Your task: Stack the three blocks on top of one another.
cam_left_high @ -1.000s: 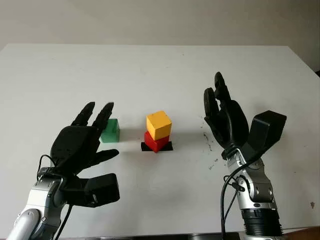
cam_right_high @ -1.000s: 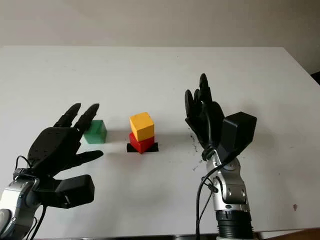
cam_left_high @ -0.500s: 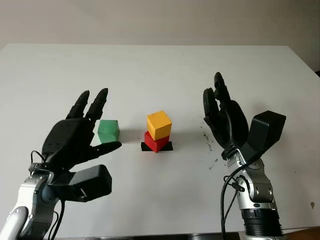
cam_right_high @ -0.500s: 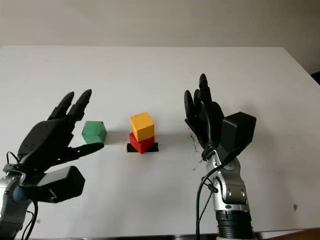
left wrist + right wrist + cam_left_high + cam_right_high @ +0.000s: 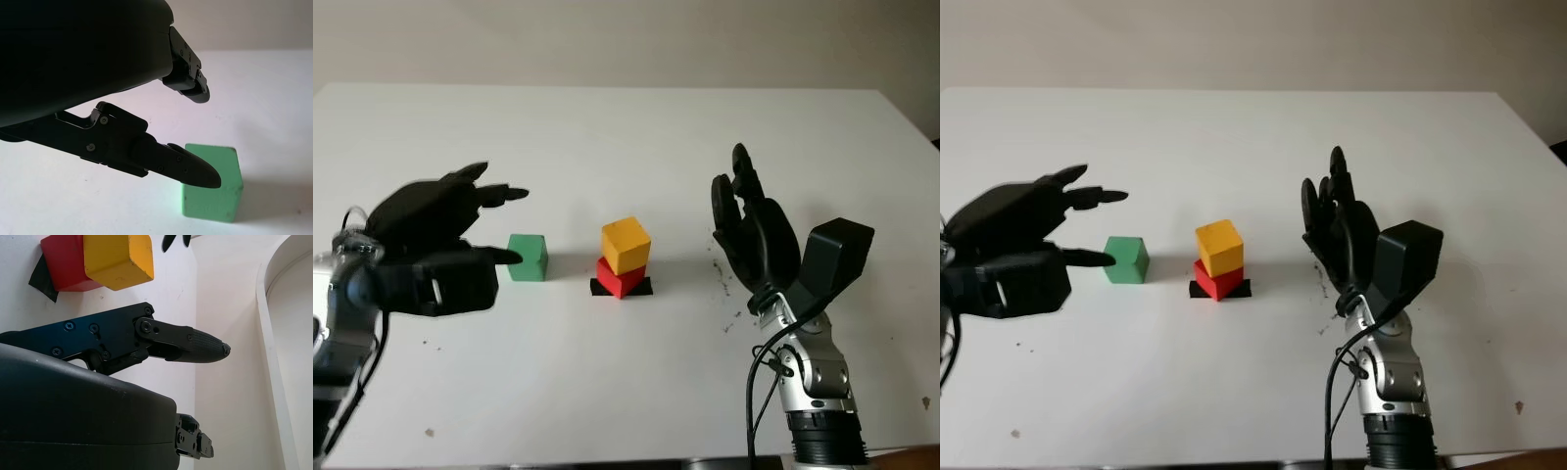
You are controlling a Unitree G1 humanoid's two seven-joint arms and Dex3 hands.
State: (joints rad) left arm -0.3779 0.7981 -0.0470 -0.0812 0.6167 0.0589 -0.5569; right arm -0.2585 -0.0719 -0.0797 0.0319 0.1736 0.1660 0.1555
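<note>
Two of the three blocks are already stacked: the small yellow wooden cube (image 5: 626, 245) sits, turned a little askew, on the small red wooden cube (image 5: 618, 277), which rests on a black square marker (image 5: 641, 287) on the white bench (image 5: 607, 147). What remains is the small green wooden cube (image 5: 527, 257), alone on the bench just off to the left of that pair. The left hand (image 5: 435, 240) is the nearer one by far; it is open and holds nothing, and its lower finger (image 5: 188, 169) points straight at the green cube, tip in the air a few centimetres above it. Its upper fingers (image 5: 494, 194) hang above and a little beyond that tip, so the cube lies ahead of and below the opening between them. A cube has no long axis to favour, so I'd judge any pair of opposite faces will do. The right hand (image 5: 751, 235) stands open and upright, on the far side of the stack, well apart from the green cube.
</note>
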